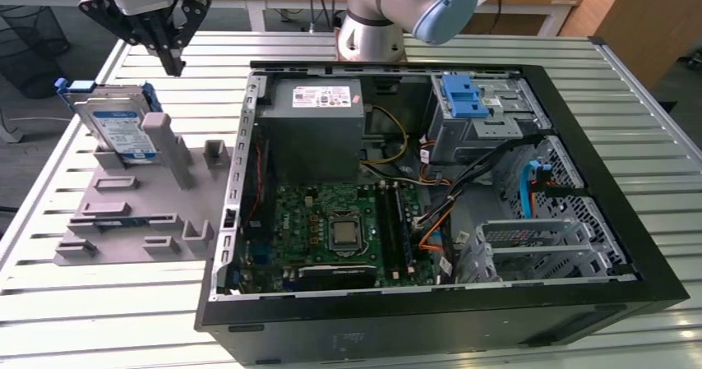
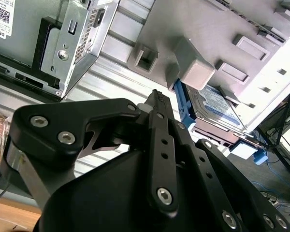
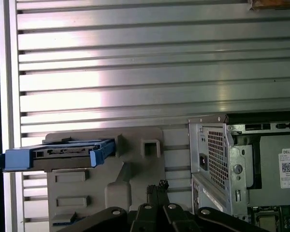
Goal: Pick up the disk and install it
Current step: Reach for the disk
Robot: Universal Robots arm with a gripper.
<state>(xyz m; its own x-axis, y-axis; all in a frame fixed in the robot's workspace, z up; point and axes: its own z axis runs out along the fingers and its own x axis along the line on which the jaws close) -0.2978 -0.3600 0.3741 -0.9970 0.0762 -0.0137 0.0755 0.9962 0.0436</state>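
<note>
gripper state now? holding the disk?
Gripper: closed, holding nothing; the disk stands in the grey holder.

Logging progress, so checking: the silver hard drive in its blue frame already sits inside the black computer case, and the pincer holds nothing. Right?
No: the silver hard drive in its blue frame stands on the grey plastic fixture beside the black computer case, as the exterior view shows. The pincer holds nothing.

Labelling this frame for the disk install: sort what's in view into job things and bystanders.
Job: disk standing in grey holder; gripper, shut and empty, nearby; open computer case.
Bystanders: power supply; motherboard; slatted table.
</note>
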